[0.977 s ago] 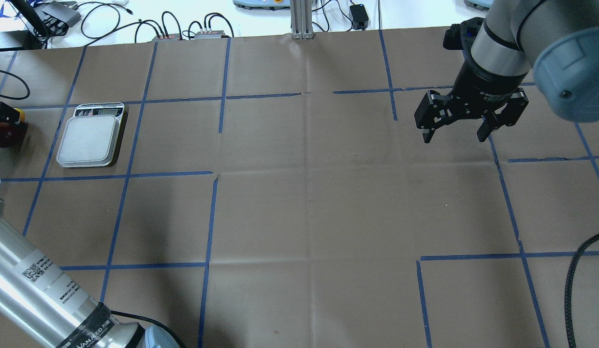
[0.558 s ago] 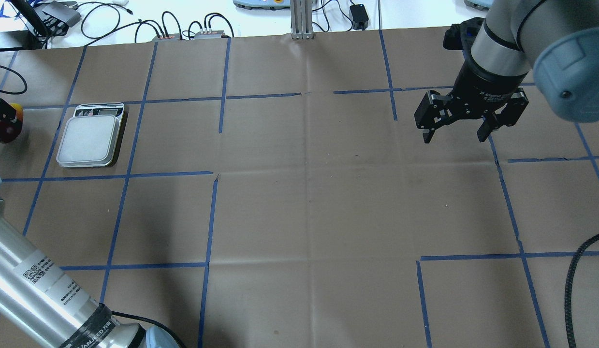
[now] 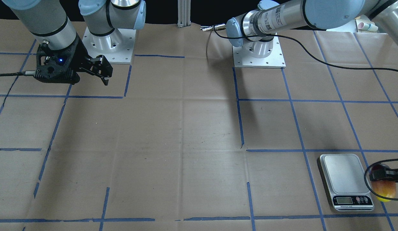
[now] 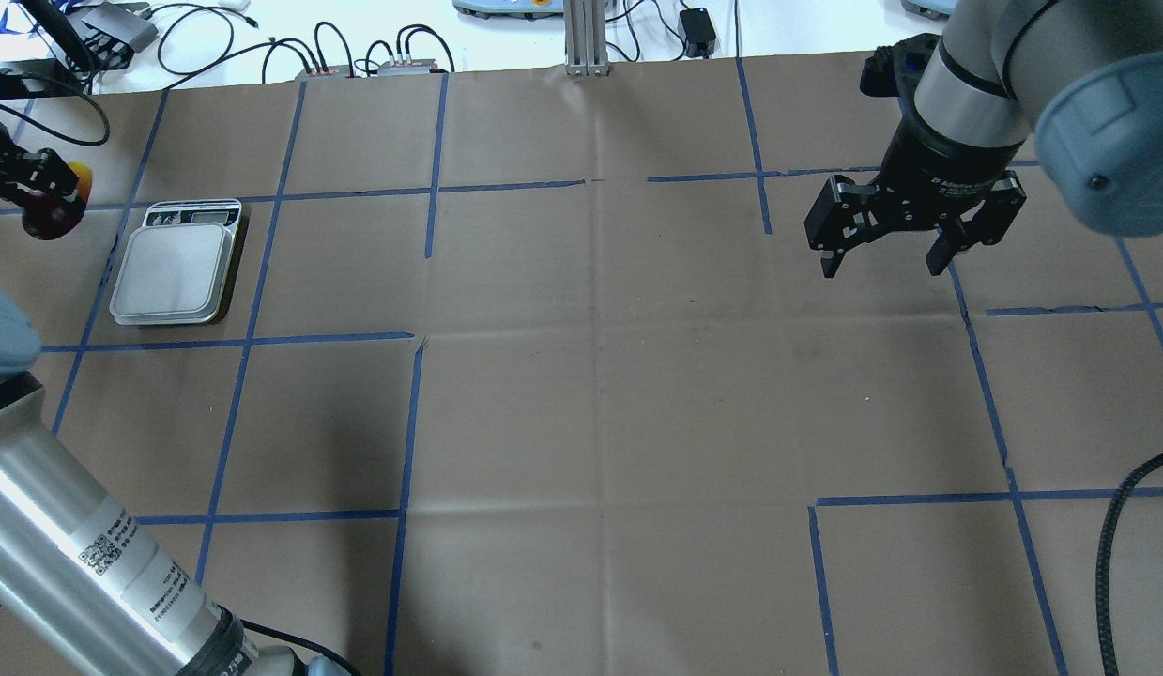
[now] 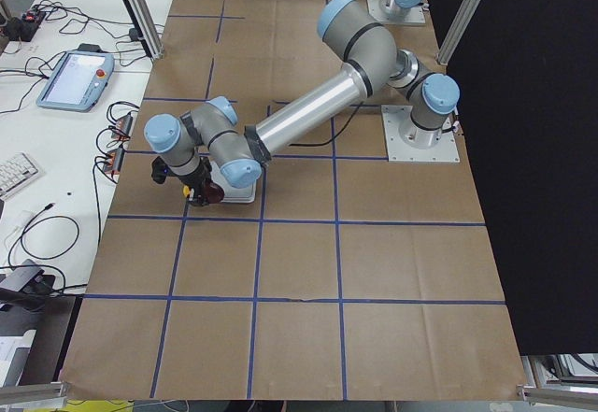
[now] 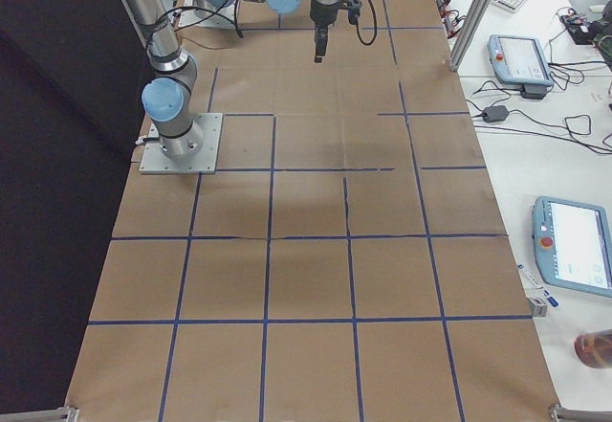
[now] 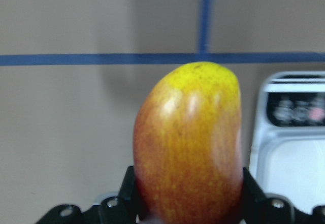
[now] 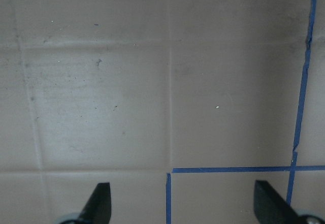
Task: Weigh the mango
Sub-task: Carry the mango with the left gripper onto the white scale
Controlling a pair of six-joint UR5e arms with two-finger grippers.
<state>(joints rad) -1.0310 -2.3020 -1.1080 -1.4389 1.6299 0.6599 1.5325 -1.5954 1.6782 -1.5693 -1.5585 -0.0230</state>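
The mango (image 7: 190,148), red low down and yellow at its tip, is gripped between the fingers of my left gripper (image 7: 188,203). It is held above the table just beside the scale (image 4: 175,272), a flat grey-white platform with a small display. In the overhead view the mango (image 4: 53,208) is at the far left, left of the scale. In the front-facing view the mango (image 3: 383,190) is right of the scale (image 3: 345,179). My right gripper (image 4: 886,255) is open and empty above the far right of the table.
Brown paper with blue tape lines (image 4: 412,422) covers the table. Cables and small boxes (image 4: 356,56) lie beyond the far edge. Both arm bases (image 3: 258,51) stand at the robot's side. A black cable (image 4: 1111,554) hangs at the right.
My left gripper with the mango has risen and moved toward the far edge, close by the scale. The right arm has not moved.
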